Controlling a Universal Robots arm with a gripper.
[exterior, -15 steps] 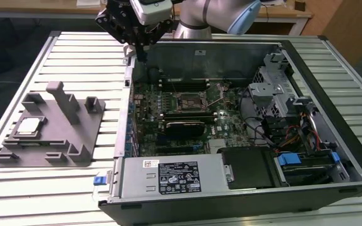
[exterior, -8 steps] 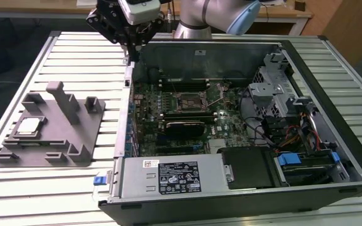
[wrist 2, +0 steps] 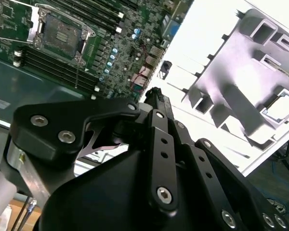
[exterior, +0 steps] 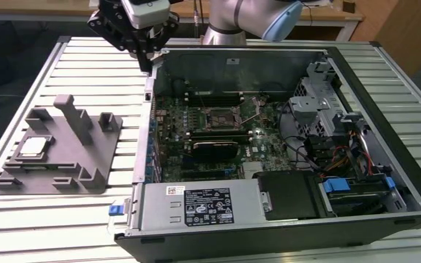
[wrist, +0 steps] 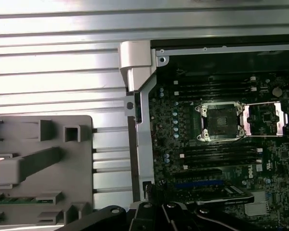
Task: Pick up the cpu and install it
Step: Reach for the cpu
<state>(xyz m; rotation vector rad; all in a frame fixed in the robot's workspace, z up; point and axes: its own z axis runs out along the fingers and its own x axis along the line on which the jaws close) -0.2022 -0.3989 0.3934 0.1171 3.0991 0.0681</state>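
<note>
The cpu [exterior: 35,147], a small silvery square with a pale rim, lies flat in a recess of the grey fixture [exterior: 86,159] at the exterior view's left; in the second wrist view the cpu [wrist 2: 284,108] rests in the same holder. My gripper [exterior: 149,64] hangs above the far left corner of the open computer case, well away from the cpu, with its fingers closed together on nothing. In the second wrist view the gripper [wrist 2: 154,91] comes to one dark tip. The motherboard's socket [wrist: 220,120] has its metal lid [wrist: 264,119] swung open.
The open computer case [exterior: 408,181] fills the middle and the exterior view's right of the slatted metal table [exterior: 94,60]. Inside are a drive cage [exterior: 320,109], cables and a power supply [exterior: 199,205]. A tall post [exterior: 73,118] rises from the fixture near the cpu.
</note>
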